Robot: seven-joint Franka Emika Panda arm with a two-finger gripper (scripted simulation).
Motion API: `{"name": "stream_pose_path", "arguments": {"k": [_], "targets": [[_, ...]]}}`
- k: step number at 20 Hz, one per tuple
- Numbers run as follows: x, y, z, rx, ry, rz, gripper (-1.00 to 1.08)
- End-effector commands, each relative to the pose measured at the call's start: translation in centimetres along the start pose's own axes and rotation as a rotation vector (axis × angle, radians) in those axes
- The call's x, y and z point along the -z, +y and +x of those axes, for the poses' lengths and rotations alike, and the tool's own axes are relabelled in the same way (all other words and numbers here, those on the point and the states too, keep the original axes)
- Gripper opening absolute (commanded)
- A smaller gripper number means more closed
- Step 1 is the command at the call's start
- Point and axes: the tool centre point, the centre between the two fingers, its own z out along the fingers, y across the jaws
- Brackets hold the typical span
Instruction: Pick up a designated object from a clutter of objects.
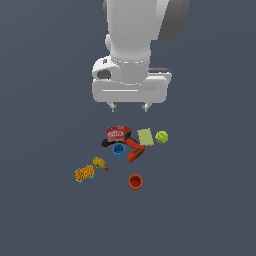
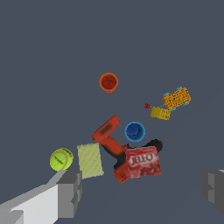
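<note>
Tool (image 1: 130, 107) wide open, empty, above the clutter. Centre over red box (image 1: 115, 133) lying on drill (image 1: 131, 146); descend straight, avoiding blue cup (image 1: 118, 150).

A simulator's rendered test scene, not a real room; a flat, featureless slate-grey ground (image 1: 210, 210) fills both views with no walls or furniture; the robot arm (image 1: 131, 45) and scattered items, some printed or patterned, look computer-drawn, without real-world grime.
</note>
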Motion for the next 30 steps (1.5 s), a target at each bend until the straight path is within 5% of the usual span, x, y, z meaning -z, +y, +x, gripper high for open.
{"name": "stream_pose_path", "arguments": {"k": [1, 11, 30], "targets": [[0.0, 0.0, 0.0, 0.0, 0.0, 0.0, 1.0], [-0.4, 2.9, 0.0, -0.073, -0.013, 0.02, 1.0], [-2.9, 3.3, -0.5, -0.225, -0.016, 0.018, 1.0]]}}
